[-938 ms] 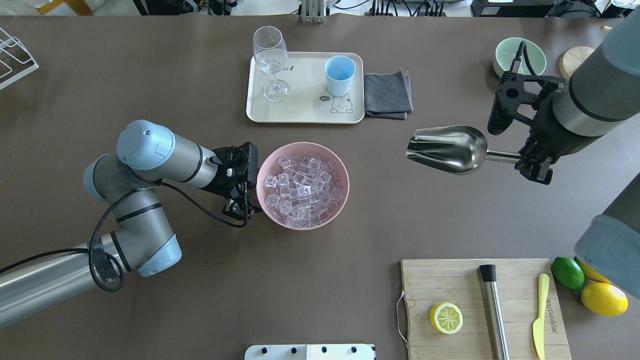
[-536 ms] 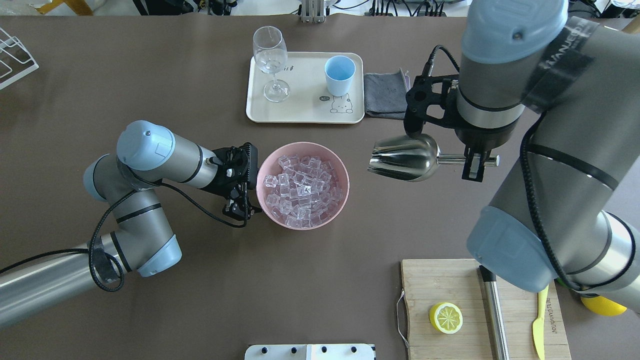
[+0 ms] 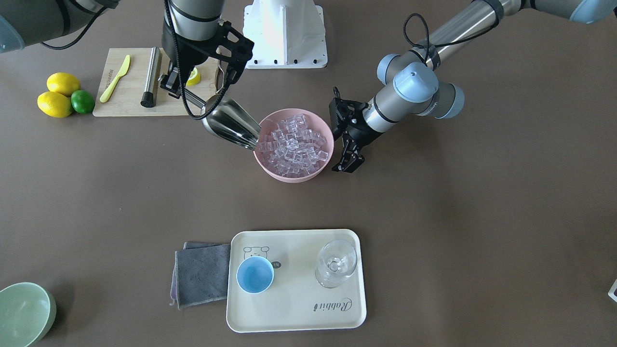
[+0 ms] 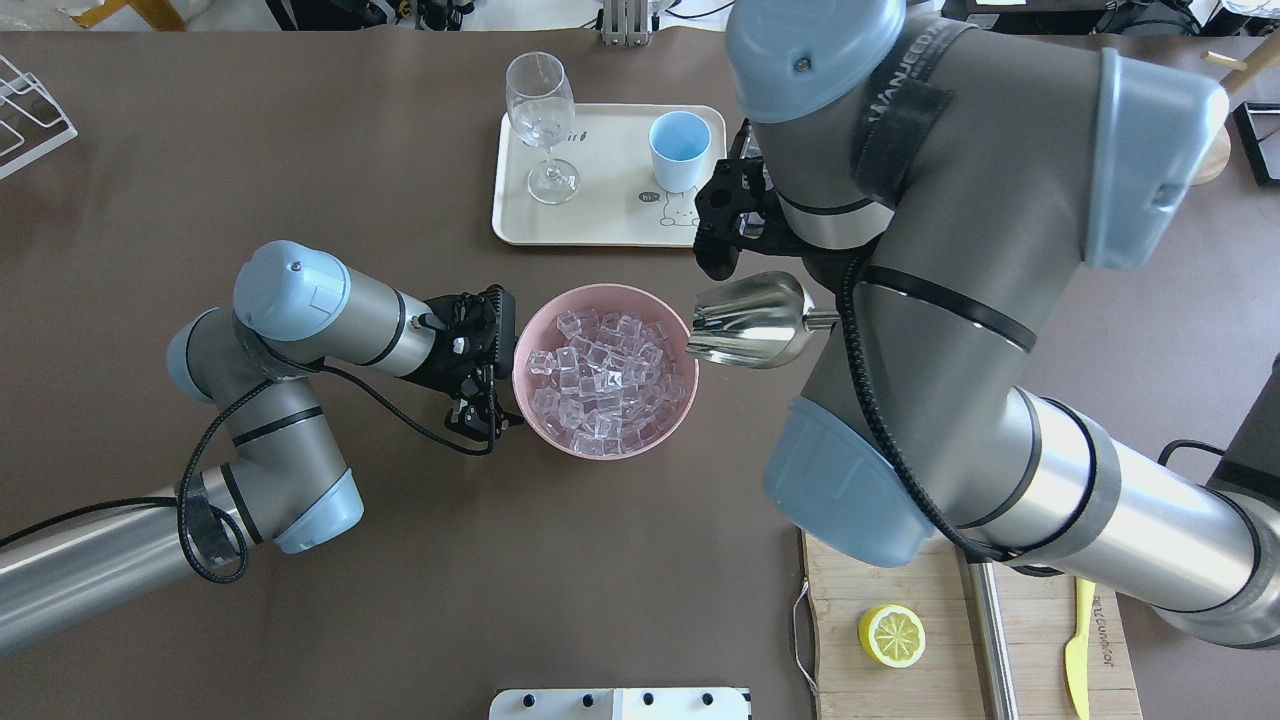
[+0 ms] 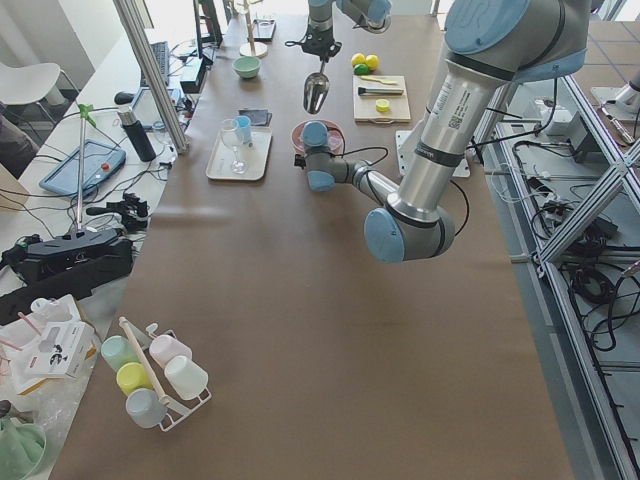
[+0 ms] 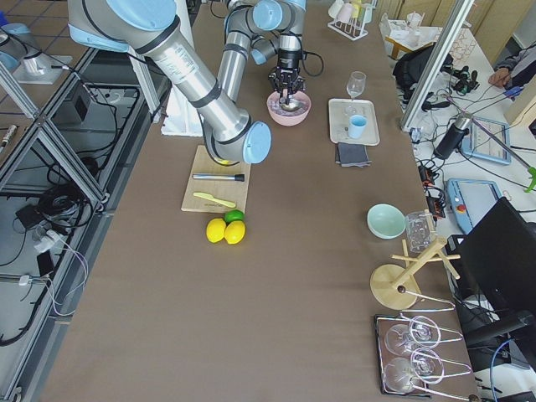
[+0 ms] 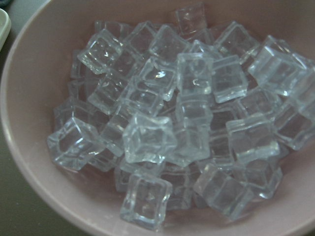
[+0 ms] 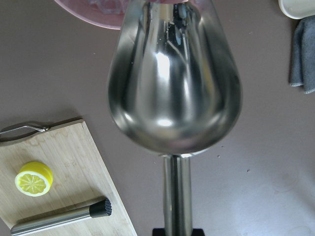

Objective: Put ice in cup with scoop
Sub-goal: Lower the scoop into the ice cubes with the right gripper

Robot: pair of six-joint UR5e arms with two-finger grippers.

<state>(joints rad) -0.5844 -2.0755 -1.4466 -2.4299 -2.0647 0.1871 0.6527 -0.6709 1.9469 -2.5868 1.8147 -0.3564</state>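
Many clear ice cubes (image 4: 603, 375) fill a pink bowl (image 4: 680, 405) at mid-table; they also show in the front view (image 3: 295, 143) and close up in the left wrist view (image 7: 172, 128). My right gripper (image 3: 177, 89) is shut on the handle of the steel scoop (image 4: 748, 320). The scoop is empty (image 8: 174, 88) and tilts down, its mouth at the bowl's rim on my right (image 3: 231, 126). My left gripper (image 4: 505, 420) is at the bowl's opposite rim and looks shut on it (image 3: 348, 166). The light-blue cup (image 4: 679, 150) stands empty on a cream tray (image 4: 600, 225).
A clear wine glass (image 4: 541, 120) shares the tray, and a grey cloth (image 3: 202, 272) lies beside it. A cutting board (image 3: 125, 103) holds a lemon half (image 4: 892, 636), a steel cylinder (image 3: 150, 77) and a yellow knife. Lemons and a lime (image 3: 60, 99) lie nearby. A green bowl (image 3: 21, 313) stands far right.
My right arm has swung left with the scoop from the table's right side to the pink bowl's rim, tipping its mouth down. My left arm has not moved.
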